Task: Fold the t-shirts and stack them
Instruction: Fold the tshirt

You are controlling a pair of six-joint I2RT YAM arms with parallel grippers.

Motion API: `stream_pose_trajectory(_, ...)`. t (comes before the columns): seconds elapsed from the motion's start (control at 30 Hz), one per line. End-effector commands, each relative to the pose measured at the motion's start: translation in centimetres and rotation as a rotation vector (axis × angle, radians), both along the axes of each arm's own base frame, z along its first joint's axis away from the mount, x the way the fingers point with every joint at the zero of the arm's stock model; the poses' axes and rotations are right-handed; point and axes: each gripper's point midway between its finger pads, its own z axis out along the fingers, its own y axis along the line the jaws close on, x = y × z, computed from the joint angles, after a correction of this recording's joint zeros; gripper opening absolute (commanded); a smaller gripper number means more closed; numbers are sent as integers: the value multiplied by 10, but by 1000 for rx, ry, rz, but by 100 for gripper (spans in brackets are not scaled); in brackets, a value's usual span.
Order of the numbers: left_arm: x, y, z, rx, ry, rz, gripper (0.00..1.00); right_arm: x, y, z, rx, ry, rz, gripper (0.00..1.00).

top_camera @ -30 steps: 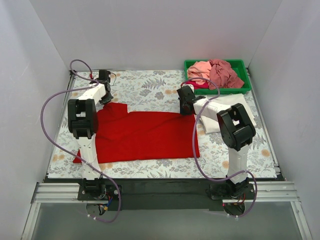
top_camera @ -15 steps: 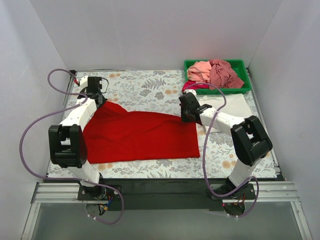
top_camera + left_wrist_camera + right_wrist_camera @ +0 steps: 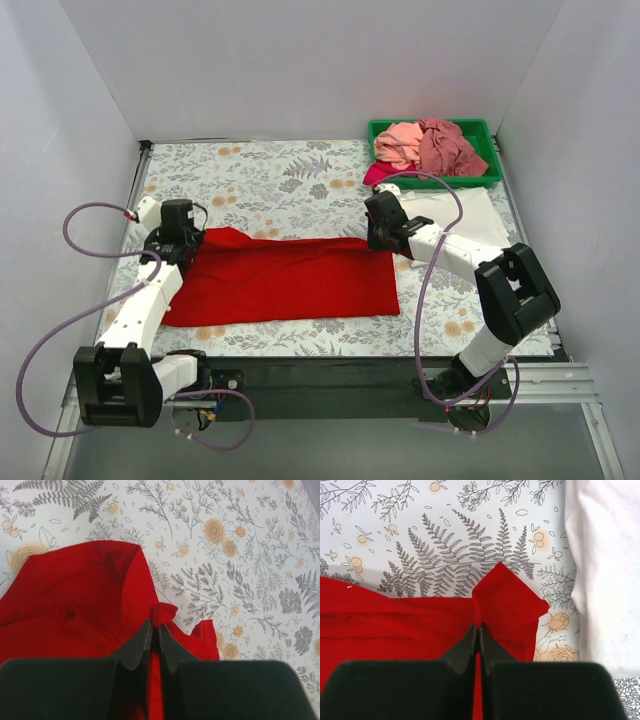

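The red t-shirt point(image 3: 285, 280) lies spread on the floral table, its far edge lifted and drawn toward the near side. My left gripper point(image 3: 186, 246) is shut on the shirt's far left corner point(image 3: 162, 613). My right gripper point(image 3: 381, 237) is shut on the far right corner point(image 3: 507, 600). A white t-shirt point(image 3: 462, 212) lies flat to the right of the red one and shows in the right wrist view point(image 3: 605, 570). Pink, dusty rose and magenta shirts point(image 3: 432, 145) are heaped in the tray.
A green plastic tray point(image 3: 482, 178) stands at the back right corner. White walls close in the table on three sides. The floral cloth point(image 3: 270, 180) covers the table behind the red shirt.
Both grippers have pulled the red shirt's far edge toward the near side, folding it over. The left arm has swung down from the far left corner; the shirt now looks narrower.
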Motion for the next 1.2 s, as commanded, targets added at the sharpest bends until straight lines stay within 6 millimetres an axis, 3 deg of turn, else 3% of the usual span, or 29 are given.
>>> stream_pose_trajectory(0.0, -12, 4, 8, -29, -85, 71, 0, 4, -2, 14, 6, -54, -17, 4)
stream_pose_trajectory(0.23, -49, 0, -5, -130, -140, 122, 0, 15, -4, 15, -21, -64, -5, 5)
stream_pose_trajectory(0.47, -67, -12, 4, -219, -222, 102, 0, 34, -13, 24, -15, -75, -24, 5)
stream_pose_trajectory(0.67, -102, 4, -27, -239, -83, 296, 0, 30, -5, 19, 5, -47, 27, 4)
stream_pose_trajectory(0.9, -120, 1, -39, -307, -117, 336, 0, 24, -11, 12, -2, -35, 5, 8)
stream_pose_trajectory(1.07, -142, 10, -37, -334, -141, 449, 12, 12, -21, 13, 11, -35, -47, 11)
stream_pose_trajectory(1.13, -147, 13, -36, -344, -153, 487, 26, 1, -28, 5, 6, -18, -66, 20)
stream_pose_trajectory(1.17, -148, 14, -34, -347, -162, 493, 42, -1, -31, 8, 13, -28, -78, 29)
